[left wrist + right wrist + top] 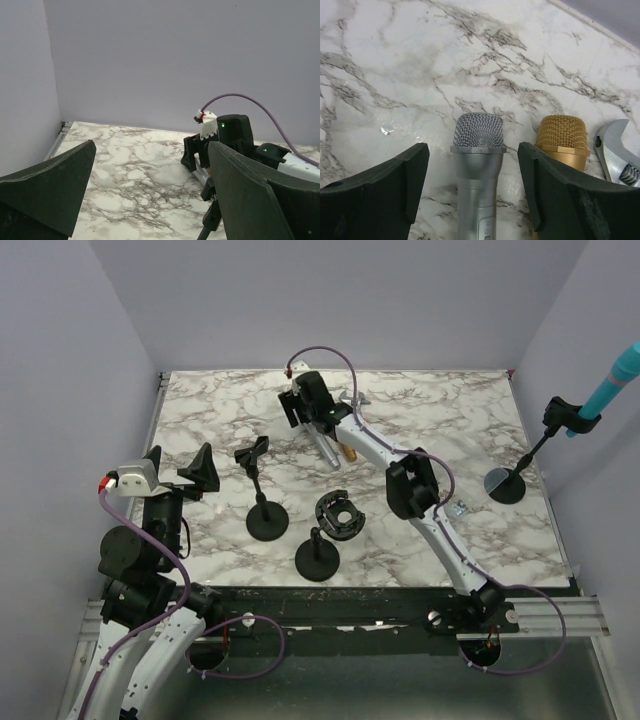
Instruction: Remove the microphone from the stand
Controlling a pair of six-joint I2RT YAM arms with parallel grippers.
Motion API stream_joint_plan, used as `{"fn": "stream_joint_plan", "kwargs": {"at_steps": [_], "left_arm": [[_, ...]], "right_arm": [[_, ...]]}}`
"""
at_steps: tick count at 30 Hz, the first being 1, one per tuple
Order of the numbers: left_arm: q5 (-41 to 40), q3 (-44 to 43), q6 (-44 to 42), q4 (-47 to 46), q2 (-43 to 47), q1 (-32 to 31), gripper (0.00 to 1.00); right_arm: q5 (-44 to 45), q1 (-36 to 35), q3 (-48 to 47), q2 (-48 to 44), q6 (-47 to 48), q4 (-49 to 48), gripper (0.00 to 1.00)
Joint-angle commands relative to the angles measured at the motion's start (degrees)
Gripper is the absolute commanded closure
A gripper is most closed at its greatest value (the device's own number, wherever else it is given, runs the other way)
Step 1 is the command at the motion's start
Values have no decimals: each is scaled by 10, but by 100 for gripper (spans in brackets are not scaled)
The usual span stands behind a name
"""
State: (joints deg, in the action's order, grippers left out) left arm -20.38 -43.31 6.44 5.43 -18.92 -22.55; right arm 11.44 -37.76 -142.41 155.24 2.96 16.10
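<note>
Right claw (pixel 472 150) is hanging spread around the silver microphone (pixel 476 175), lying loose on the surface (pixel 395 60) between its fingers. Looks like drop-off; next it's needing a clean lift away. Left claw (pixel 150 145) is gaping wide.

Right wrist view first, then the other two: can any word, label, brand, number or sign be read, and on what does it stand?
No text can be read in any view.
silver microphone: a small mark low on its body, cut off by the picture's edge, unreadable.
gold microphone and wrench: no lettering shows.
teal microphone: too small to tell.
</note>
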Motion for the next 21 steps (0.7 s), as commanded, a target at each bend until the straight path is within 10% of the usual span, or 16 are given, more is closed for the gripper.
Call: {"fn": "stream_joint_plan", "kwargs": {"at_steps": [1, 21], "left_arm": [[1, 2, 1, -4, 4, 3, 1], [83, -45, 42, 41, -72, 3, 2]], "right_arm": [[-26, 2, 9, -110, -36, 20, 21], [-79, 3, 689, -708, -216, -49, 20]]}}
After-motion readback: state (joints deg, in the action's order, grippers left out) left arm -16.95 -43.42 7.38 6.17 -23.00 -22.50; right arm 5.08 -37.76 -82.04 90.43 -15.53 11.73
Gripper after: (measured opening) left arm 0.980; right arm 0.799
